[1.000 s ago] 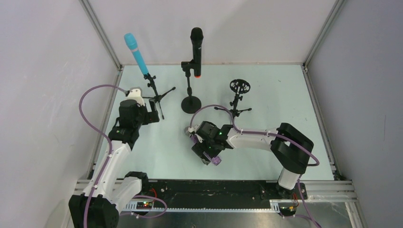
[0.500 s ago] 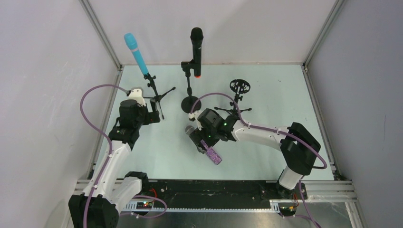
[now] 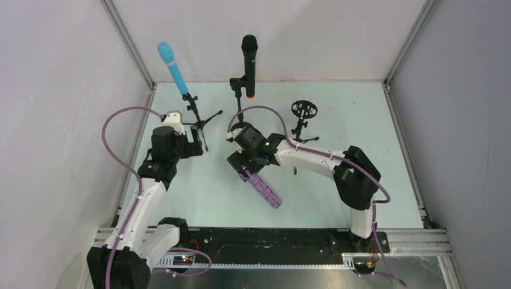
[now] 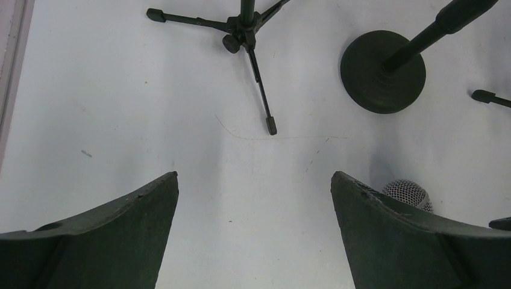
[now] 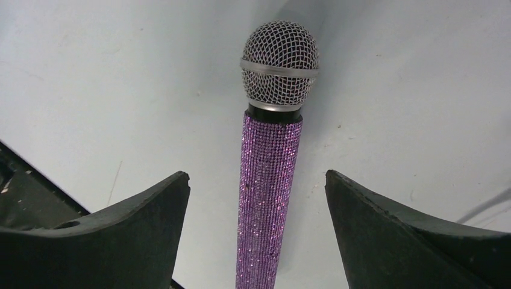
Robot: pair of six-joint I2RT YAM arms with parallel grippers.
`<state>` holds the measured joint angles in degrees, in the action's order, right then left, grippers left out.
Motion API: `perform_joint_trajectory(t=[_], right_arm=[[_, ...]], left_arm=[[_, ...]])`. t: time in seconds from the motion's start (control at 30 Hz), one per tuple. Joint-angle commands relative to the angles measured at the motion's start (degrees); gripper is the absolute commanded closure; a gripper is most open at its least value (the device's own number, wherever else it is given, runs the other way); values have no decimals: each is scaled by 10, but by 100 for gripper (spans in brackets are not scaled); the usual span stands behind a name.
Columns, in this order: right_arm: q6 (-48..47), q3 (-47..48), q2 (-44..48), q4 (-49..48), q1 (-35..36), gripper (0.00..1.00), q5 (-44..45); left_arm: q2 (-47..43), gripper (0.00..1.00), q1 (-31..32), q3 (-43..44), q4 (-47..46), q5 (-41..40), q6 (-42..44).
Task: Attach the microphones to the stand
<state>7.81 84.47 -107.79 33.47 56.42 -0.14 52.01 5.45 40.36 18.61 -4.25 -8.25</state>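
Top external view: right gripper [image 3: 244,164] stands over the head end of the purple glitter microphone [image 3: 264,189]; a second ago it covered mid-handle (the handle now lies bare on the table [image 3: 199,192]).
Right wrist view: jaws wide either side of the handle, touching neither flank; nothing held.
Left gripper [image 4: 253,176]: spread wide, empty, near the tripod stand [image 4: 246,27].
Turquoise microphone [image 3: 173,67], black microphone [image 3: 249,60]: both already clipped upright.
Ring-clip stand [image 3: 303,111]: vacant.
Meaning: probably re-aiming the grasp; one microphone unmounted.
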Motion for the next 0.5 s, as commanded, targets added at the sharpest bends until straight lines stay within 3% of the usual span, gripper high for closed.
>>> perform_joint_trajectory(t=[0.0, 0.3, 0.47], right_arm=[[-2, 48, -35, 59, 10, 14, 47], [21, 51, -68, 86, 16, 20, 54], [26, 50, -86, 78, 21, 31, 28]], left_arm=[[-3, 0, 5, 12, -9, 6, 17], [-4, 0, 6, 12, -9, 6, 19], [-4, 0, 7, 11, -9, 6, 20]])
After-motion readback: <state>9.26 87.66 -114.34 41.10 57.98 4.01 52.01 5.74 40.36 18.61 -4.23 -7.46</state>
